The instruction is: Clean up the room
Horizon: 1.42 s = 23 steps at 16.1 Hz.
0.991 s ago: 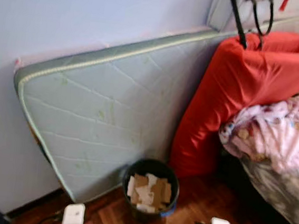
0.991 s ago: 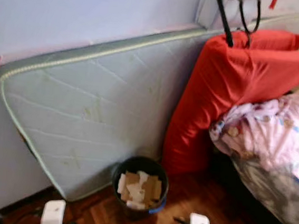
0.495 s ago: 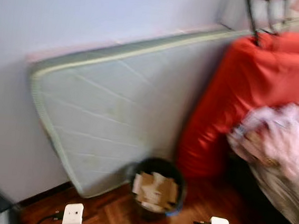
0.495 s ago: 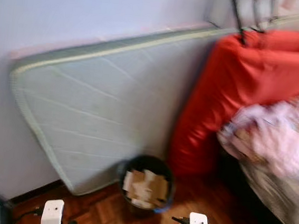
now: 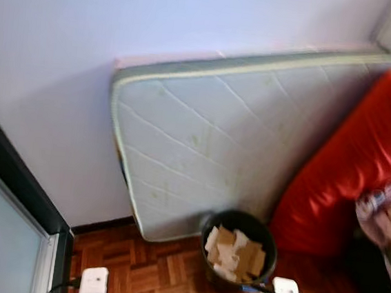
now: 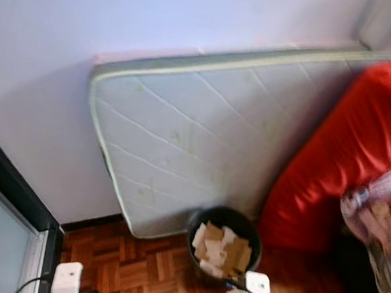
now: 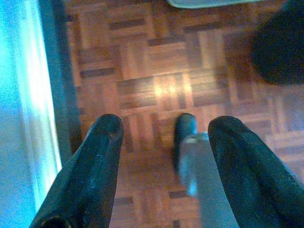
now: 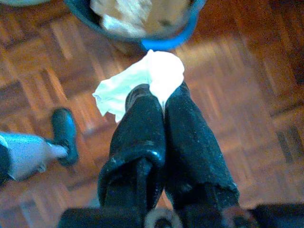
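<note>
1. My right gripper [image 8: 159,102] is pinching a crumpled white tissue [image 8: 142,80] between its closed fingers, hanging low over the parquet floor [image 5: 148,277] just beside the trash bin [image 5: 237,255].
2. The trash bin is standing on the floor with its dark rim open upward, and scraps of cardboard and paper [image 5: 234,253] are lying heaped inside it.
3. In my right wrist view the tissue is sitting just short of the bin's blue-edged rim [image 8: 171,42], apart from it.
4. My left gripper [image 7: 164,166] is hanging with its fingers spread wide and nothing between them, over bare parquet well to the left of the bin.
5. A grey-green mattress [image 5: 231,133] is leaning on its long edge against the wall [image 5: 89,32] directly behind the bin, its lower edge touching the floor.
6. A red cushion [image 5: 349,168] is crowding the bin's right side.
7. Left of the bin, open floor is running as far as a dark door frame [image 5: 22,185].
</note>
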Tool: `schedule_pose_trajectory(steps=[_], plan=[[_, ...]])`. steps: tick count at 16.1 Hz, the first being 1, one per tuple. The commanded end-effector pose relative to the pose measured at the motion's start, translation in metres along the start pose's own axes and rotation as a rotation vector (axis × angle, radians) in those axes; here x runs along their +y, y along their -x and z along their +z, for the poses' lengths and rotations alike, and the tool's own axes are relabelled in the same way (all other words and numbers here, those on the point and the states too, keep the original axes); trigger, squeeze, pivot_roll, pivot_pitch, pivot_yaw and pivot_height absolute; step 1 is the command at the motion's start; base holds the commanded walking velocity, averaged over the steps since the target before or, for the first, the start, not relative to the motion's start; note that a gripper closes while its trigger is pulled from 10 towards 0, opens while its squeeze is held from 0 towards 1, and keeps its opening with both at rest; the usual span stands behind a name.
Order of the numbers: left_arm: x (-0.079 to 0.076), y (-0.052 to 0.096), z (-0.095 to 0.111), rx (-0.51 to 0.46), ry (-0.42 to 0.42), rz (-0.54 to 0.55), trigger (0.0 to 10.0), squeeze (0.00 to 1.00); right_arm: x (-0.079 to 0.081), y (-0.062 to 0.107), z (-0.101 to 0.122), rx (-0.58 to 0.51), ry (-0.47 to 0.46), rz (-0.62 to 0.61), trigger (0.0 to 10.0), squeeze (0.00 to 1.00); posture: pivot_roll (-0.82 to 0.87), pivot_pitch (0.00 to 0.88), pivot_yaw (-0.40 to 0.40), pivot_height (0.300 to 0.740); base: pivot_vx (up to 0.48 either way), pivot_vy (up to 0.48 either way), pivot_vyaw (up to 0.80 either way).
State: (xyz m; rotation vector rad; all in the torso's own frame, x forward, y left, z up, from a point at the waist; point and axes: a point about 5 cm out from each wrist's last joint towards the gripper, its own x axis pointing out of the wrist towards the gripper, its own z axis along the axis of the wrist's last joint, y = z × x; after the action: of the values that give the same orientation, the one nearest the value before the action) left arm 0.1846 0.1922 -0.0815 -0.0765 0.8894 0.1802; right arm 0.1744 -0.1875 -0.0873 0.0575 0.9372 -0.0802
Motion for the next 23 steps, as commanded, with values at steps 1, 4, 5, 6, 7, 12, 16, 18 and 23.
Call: schedule_pose_trajectory(steps=[1,4,5,6,7,12,16,18,23], plan=[[0.0004,-0.0002,0.0003,0.001,0.005,0.004,10.0,0.0,-0.0015,-0.0001,0.0001,0.005,-0.011,-0.007,10.0,0.0,-0.03,0.0,-0.019,0.719,0.0,0.0,0.0],[0.0003,-0.0001,0.0004,-0.001,0.007,0.002,10.0,0.0,-0.0015,-0.0001,0.0003,0.002,-0.017,-0.008,10.0,0.0,-0.03,0.0,-0.019,0.719,0.176,0.0,0.0],[0.0003,-0.0001,0.0005,-0.001,0.006,0.003,10.0,0.0,-0.0014,-0.0001,0.0005,-0.001,-0.019,-0.008,10.0,0.0,-0.03,0.0,-0.02,0.719,0.3,0.0,0.0],[0.0004,-0.0001,0.0005,-0.001,0.006,0.004,10.0,0.0,-0.0014,0.0,0.0006,-0.002,-0.019,-0.007,10.0,0.0,-0.03,0.0,-0.019,0.719,0.307,0.0,0.0],[0.0003,-0.0001,0.0004,-0.001,0.006,0.004,10.0,0.0,-0.0014,0.0,0.0005,-0.002,-0.02,-0.007,10.0,0.0,-0.03,0.0,-0.019,0.719,0.311,0.0,0.0],[0.0004,-0.0002,0.0005,-0.001,0.006,0.004,10.0,0.0,-0.0014,-0.0001,0.0007,-0.002,-0.018,-0.006,10.0,0.0,-0.03,0.0,-0.02,0.719,0.311,0.0,0.0],[0.0004,-0.0002,0.0005,-0.001,0.006,0.004,10.0,0.0,-0.0014,-0.0001,0.0007,-0.002,-0.018,-0.006,10.0,0.0,-0.03,0.0,-0.02,0.719,0.311,0.0,0.0],[0.0004,-0.0002,0.0005,-0.001,0.006,0.004,10.0,0.0,-0.0014,-0.0001,0.0007,-0.002,-0.018,-0.006,10.0,0.0,-0.03,0.0,-0.02,0.719,0.311,0.0,0.0],[0.0004,-0.0002,0.0005,-0.001,0.006,0.004,10.0,0.0,-0.0014,-0.0001,0.0007,-0.002,-0.018,-0.006,10.0,0.0,-0.03,0.0,-0.02,0.719,0.311,0.0,0.0]])
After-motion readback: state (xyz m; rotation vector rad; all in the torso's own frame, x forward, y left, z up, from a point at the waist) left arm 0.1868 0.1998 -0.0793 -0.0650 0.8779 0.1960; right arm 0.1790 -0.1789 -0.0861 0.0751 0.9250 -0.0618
